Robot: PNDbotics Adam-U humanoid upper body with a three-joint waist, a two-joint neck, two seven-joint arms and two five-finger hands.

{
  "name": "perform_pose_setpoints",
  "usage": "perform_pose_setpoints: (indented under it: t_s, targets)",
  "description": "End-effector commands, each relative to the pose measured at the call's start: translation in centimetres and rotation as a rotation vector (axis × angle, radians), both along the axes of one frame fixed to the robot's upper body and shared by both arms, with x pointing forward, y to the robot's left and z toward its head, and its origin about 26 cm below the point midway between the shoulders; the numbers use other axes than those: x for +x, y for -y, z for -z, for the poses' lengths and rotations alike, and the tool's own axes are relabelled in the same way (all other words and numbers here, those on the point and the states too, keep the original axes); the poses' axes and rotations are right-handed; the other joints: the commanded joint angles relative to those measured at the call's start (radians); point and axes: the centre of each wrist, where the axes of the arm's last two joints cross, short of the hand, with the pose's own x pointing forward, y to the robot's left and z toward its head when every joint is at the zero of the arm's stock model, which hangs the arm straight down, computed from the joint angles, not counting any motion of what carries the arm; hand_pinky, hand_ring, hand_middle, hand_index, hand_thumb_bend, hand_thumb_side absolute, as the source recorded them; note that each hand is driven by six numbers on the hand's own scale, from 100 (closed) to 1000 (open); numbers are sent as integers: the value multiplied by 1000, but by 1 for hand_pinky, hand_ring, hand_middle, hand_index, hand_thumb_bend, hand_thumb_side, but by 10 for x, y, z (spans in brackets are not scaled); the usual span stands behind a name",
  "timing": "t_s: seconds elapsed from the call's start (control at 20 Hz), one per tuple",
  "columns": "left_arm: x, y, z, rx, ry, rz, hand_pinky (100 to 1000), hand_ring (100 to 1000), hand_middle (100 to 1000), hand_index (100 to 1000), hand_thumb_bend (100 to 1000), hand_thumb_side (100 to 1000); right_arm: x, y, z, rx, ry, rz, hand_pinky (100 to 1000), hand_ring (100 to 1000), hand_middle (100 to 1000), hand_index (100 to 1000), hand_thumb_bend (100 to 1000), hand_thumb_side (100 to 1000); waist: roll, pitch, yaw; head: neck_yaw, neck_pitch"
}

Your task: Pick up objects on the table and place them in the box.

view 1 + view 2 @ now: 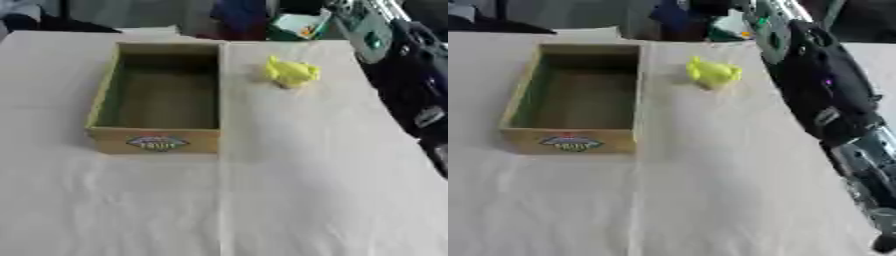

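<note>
Nothing is in the box (103,102) yet, the yellow toy (291,73) sits on the table (306,190) just right of it, and the right arm (824,95) reaches along the right edge, though I cannot tell how its fingers stand.

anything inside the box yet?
No. The box shows only its bare brown floor. The near wall hides a thin strip of floor behind it. The yellow object sits on the table to its right.

Table (332,200): box (157,140), yellow object (291,73).
</note>
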Motion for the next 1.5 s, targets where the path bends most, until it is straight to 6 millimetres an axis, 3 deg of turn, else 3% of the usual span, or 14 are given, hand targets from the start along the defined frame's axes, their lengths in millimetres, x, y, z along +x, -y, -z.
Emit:
perform_pose_setpoints:
  t_s: [0.05,0.3,0.35,0.45,0.75,1.5]
  targets:
    - [-2,-1,-8,23,21,-5,521,603,568,770,100,674,-3,16,-13,-12,-19,-1,978,976,932,1000,402,726,5,-15,-1,4,-3]
    - [-2,-1,-8,23,21,-9,521,603,568,770,100,674,-3,24,-15,-41,-88,-21,980,977,937,1000,434,695,5,-14,-3,4,-2]
    - [-2,-1,-8,23,21,-9,521,602,568,770,100,673,-4,24,-16,-46,-100,-21,989,989,951,1000,412,617,5,-13,-3,4,-2]
    - [-2,-1,-7,22,23,-10,521,602,567,770,100,673,-5,28,-12,-80,-138,-20,991,986,948,1000,417,603,6,-9,-6,4,-2]
    - [-1,1,-7,22,23,-13,521,600,566,769,100,671,-10,39,-16,-115,-220,8,994,992,964,1000,469,569,4,4,-13,6,-12]
    - [3,5,-10,23,36,-10,523,597,565,769,100,662,-13,48,-6,-159,-235,33,963,964,934,1000,407,555,0,44,-15,-1,-41]
